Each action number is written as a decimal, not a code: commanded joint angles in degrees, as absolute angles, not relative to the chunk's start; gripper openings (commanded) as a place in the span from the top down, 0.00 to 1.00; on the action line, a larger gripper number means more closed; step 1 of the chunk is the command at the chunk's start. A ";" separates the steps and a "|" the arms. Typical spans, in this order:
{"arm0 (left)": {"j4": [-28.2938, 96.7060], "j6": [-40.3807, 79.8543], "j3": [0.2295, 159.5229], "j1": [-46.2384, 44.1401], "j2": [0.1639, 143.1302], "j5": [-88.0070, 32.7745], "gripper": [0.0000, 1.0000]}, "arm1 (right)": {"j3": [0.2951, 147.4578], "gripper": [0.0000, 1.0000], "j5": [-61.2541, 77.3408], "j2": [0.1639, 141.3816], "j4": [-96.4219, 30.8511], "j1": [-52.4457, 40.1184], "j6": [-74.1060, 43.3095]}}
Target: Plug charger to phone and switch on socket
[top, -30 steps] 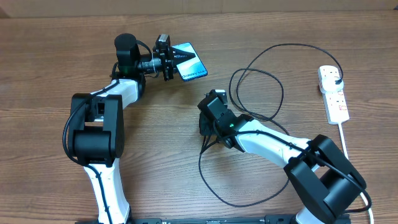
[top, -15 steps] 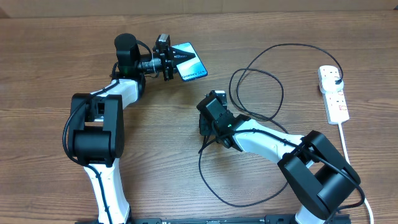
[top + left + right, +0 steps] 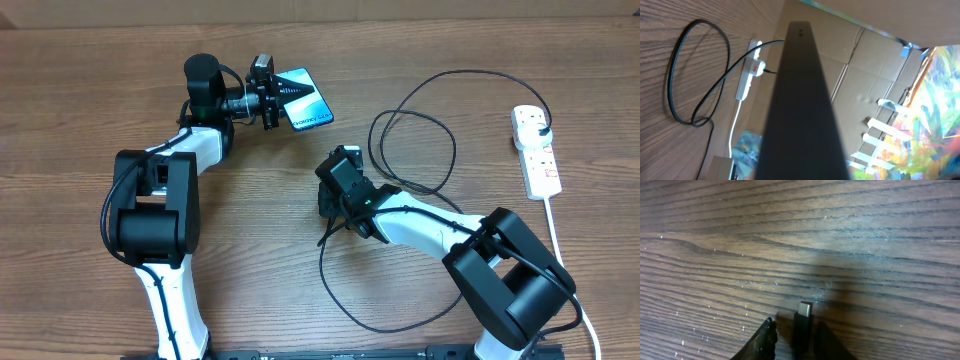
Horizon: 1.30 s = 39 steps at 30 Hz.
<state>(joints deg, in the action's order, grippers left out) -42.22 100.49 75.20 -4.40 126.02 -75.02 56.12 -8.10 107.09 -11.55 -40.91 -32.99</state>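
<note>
The phone (image 3: 308, 100), its teal screen up and tilted, hangs over the far left-centre of the table with my left gripper (image 3: 283, 100) shut on its end. In the left wrist view it is a dark bar (image 3: 800, 100) that hides the fingers. The charger's black cable (image 3: 412, 150) loops across the middle from its plug (image 3: 541, 122) in the socket (image 3: 537, 150) at the far right. My right gripper (image 3: 334, 197) is low at the table's centre. It is closing on the charger's connector (image 3: 802, 322), whose metal tip points forward past the left finger (image 3: 764, 339).
The socket's thick white cord (image 3: 556, 230) runs toward the front right edge. More black cable curves in a wide loop (image 3: 345, 300) in front of my right arm. A cardboard wall (image 3: 400, 8) lines the table's back edge.
My right gripper's jaws have closed in on the connector and the arm has edged slightly left. The left arm and phone have not moved.
</note>
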 commanded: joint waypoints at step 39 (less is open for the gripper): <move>-42.65 85.21 76.77 -3.64 125.38 -80.07 0.96 | 64.25 0.96 55.20 101.58 -26.48 -22.17 -15.90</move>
<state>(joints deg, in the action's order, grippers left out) -42.19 90.83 75.20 -4.01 126.02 -77.65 62.96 40.25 103.26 -26.17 -24.67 -20.82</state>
